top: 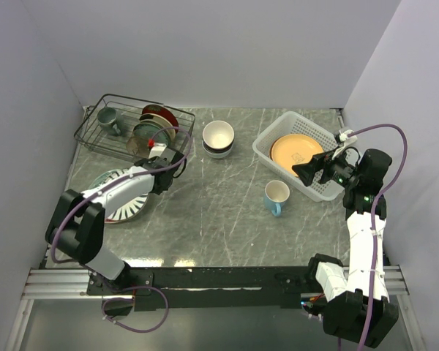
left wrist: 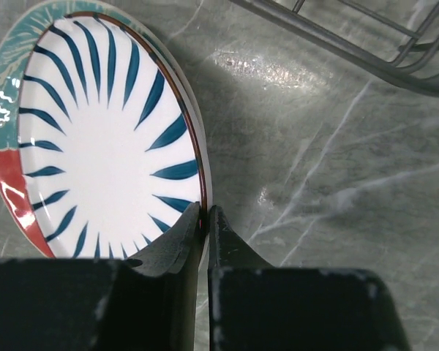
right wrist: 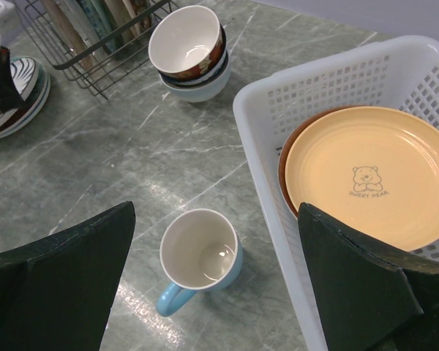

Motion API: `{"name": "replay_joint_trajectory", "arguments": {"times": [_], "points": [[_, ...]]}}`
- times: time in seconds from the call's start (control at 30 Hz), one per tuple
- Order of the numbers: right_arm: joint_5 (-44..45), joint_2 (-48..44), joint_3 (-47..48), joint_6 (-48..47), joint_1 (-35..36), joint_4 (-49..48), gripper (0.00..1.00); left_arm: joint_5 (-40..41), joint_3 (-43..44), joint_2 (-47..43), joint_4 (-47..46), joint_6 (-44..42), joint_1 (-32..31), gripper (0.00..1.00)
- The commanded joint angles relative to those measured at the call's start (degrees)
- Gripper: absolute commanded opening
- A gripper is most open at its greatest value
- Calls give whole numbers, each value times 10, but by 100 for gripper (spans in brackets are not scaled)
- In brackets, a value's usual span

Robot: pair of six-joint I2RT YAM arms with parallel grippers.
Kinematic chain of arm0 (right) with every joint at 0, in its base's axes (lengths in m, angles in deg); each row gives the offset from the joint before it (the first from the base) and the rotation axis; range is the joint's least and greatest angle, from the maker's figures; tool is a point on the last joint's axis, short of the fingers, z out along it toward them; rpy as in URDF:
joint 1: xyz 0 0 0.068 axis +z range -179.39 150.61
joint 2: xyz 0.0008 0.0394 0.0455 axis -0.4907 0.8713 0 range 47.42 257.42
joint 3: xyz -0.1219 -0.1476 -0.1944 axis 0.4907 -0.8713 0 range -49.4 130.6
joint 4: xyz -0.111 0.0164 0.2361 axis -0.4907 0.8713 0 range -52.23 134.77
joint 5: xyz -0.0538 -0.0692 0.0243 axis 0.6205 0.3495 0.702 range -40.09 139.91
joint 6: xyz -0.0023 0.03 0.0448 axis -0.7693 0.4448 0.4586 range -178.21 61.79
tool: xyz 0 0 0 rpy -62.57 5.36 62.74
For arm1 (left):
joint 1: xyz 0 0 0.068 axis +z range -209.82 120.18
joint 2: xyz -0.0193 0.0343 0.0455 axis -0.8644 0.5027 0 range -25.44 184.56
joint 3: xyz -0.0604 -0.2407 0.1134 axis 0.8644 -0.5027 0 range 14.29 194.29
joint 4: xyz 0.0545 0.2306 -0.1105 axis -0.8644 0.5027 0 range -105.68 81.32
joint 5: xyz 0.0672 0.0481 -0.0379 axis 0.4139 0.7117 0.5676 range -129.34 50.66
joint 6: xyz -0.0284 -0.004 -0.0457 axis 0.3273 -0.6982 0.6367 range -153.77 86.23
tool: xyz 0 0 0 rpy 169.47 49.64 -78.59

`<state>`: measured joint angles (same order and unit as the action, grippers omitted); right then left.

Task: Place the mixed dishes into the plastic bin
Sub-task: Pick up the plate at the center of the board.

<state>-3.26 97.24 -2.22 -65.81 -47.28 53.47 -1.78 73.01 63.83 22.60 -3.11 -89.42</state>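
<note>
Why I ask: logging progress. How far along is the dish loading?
Done: a yellow bear-print plate lies in the white lattice plastic bin. In hand: the left gripper pinches the rim of the navy-striped white plate. Remaining: the patterned plate under it, stacked bowls, light blue mug. The right gripper is open.

Left arm (top: 121, 186) & right arm (top: 366, 234): white links, black joints, purple cables (top: 395, 131); left pincer (left wrist: 205, 212) & right pincer (right wrist: 216, 219) matte black.

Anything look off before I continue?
Nothing spilled or broken. Mug upright, bowls nested. In the bin, the yellow plate sits off-centre on a brown plate. The left end effector grips the striped plate by its rim.
</note>
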Motion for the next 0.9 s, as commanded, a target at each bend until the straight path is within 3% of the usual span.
{"name": "replay_joint_trajectory", "arguments": {"times": [0.0, 0.47, 0.87], "points": [[-2, -7, 10, -8, -4, -9, 100, 34, 8, -54, 12, -2, -16, 1], [-3, -1, 8, -8, -5, -11, 100, 167, 46, -73, 110, 0, -65, 1], [-7, 5, 6, -8, -4, -12, 100, 204, 75, -84, 143, -1, -92, 1]]}}
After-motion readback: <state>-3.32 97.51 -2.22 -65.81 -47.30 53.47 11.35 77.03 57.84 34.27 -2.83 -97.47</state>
